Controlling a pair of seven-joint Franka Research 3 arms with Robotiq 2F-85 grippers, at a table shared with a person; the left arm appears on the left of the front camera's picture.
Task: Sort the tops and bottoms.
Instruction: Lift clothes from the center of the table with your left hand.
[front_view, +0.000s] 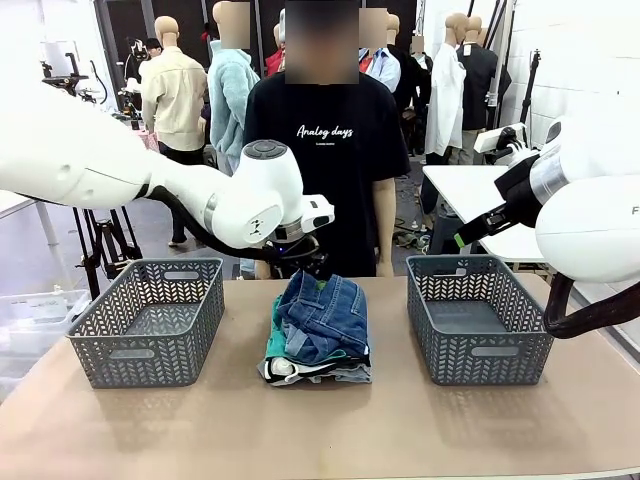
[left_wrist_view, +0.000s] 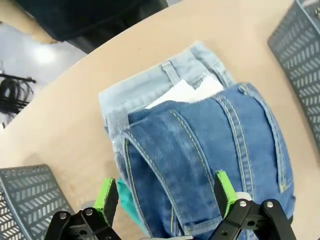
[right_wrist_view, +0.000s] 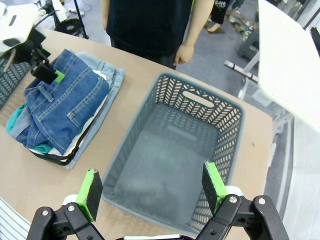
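The clothes lie in one pile at the table's middle. Dark blue jeans (front_view: 325, 315) (left_wrist_view: 210, 160) (right_wrist_view: 65, 100) are on top. Under them show the teal top (front_view: 274, 342) (left_wrist_view: 127, 197), the white top with black trim (front_view: 285, 368) (left_wrist_view: 185, 92) and the pale denim shorts (front_view: 352, 374) (left_wrist_view: 145, 90) (right_wrist_view: 107, 70). My left gripper (front_view: 302, 262) (left_wrist_view: 165, 195) hangs open just above the far end of the jeans, touching nothing. High over the right-hand basket, my right gripper (right_wrist_view: 152, 187) is open and holds nothing.
Two grey lattice baskets with nothing in them flank the pile, the left one (front_view: 165, 265) and the right one (front_view: 480, 350) (right_wrist_view: 200, 95). A person in a black T-shirt (front_view: 325, 140) stands at the far edge, one hand (right_wrist_view: 184, 52) hanging down. Bare tabletop (front_view: 320, 430) lies in front.
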